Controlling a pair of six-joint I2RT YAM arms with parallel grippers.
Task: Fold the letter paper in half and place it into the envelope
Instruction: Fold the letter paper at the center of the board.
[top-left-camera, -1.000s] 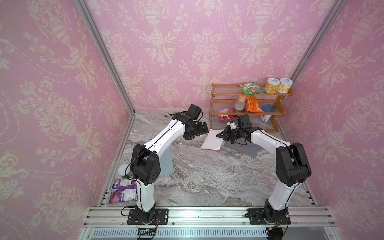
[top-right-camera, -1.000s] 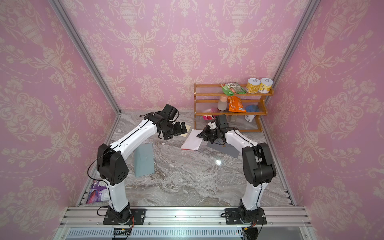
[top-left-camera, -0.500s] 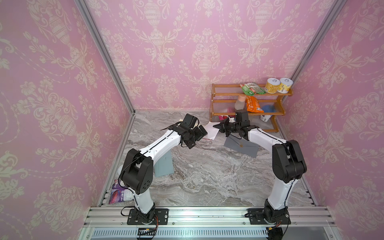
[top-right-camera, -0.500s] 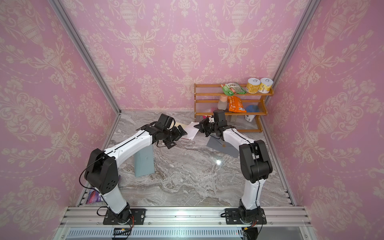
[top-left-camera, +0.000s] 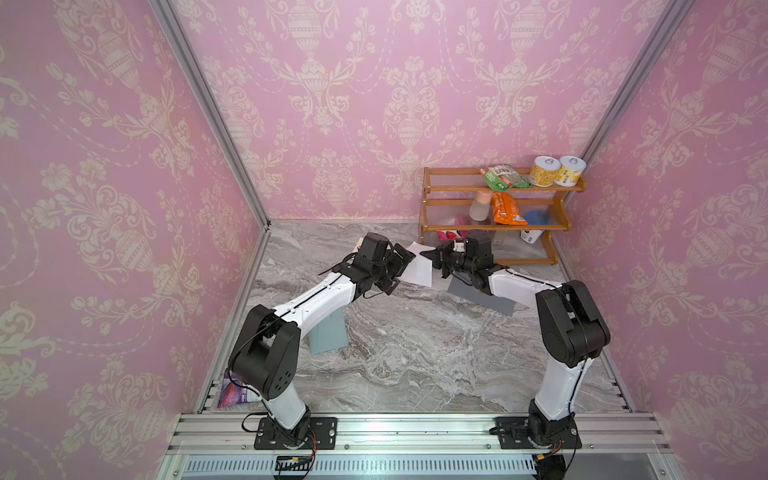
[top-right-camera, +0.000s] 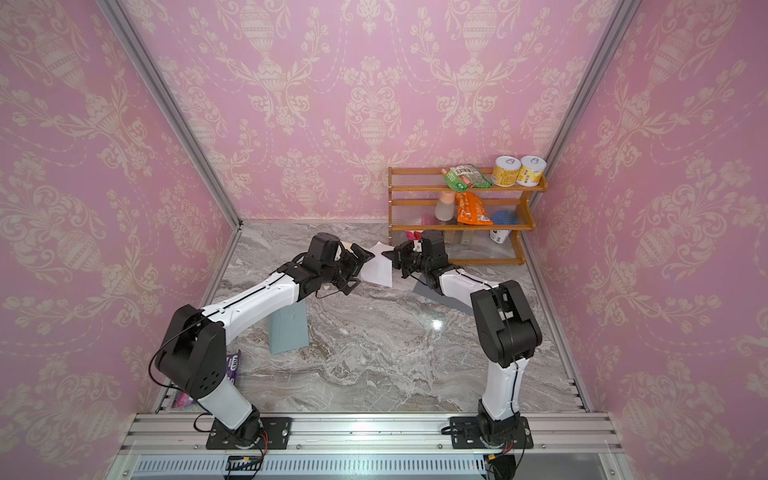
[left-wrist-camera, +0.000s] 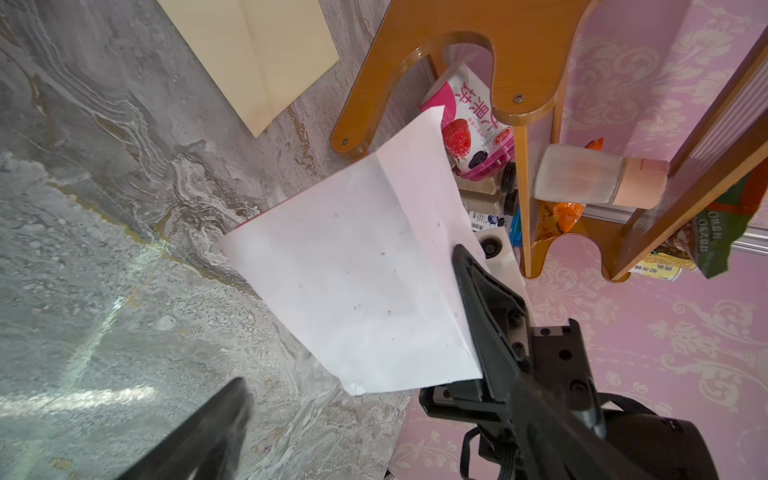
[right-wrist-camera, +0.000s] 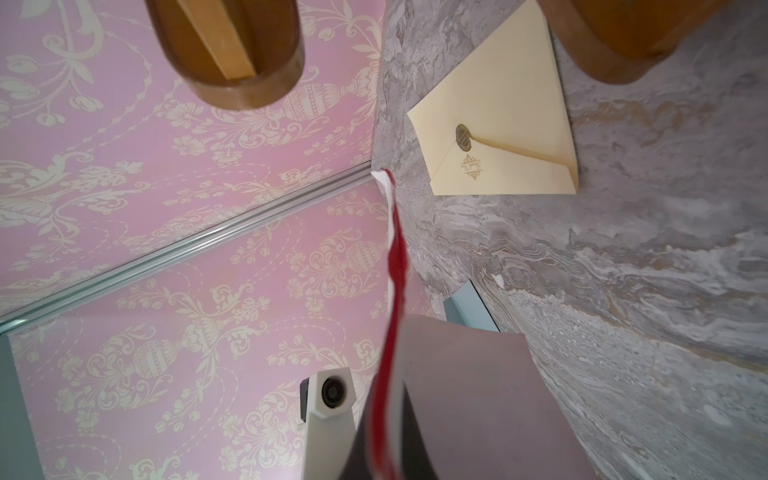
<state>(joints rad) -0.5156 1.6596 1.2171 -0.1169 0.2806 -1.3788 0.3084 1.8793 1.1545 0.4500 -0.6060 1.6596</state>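
Observation:
The letter paper (top-left-camera: 419, 269), white with a red back, hangs off the table near the back. My right gripper (top-left-camera: 433, 259) is shut on one edge of it. In the right wrist view the paper (right-wrist-camera: 397, 257) runs edge-on out of the right gripper (right-wrist-camera: 386, 419). My left gripper (top-left-camera: 401, 270) stands open at the paper's opposite edge. In the left wrist view the paper's (left-wrist-camera: 361, 282) lower corner hangs between the spread fingers (left-wrist-camera: 224, 415). The cream envelope (right-wrist-camera: 498, 124) lies flat, flap closed, beside the shelf foot; it (left-wrist-camera: 257, 54) is mostly hidden behind my left wrist in both top views.
A wooden shelf (top-left-camera: 498, 226) with cans, packets and a bottle stands at the back right, close behind both grippers. A grey sheet (top-left-camera: 482, 297) lies under my right forearm. A blue-grey sheet (top-left-camera: 328, 334) lies under my left arm. A purple packet (top-left-camera: 232, 390) sits at the front left.
My right gripper has carried the paper back toward the shelf and raised it. My left arm has turned its gripper and brought its open jaws to the paper's edge.

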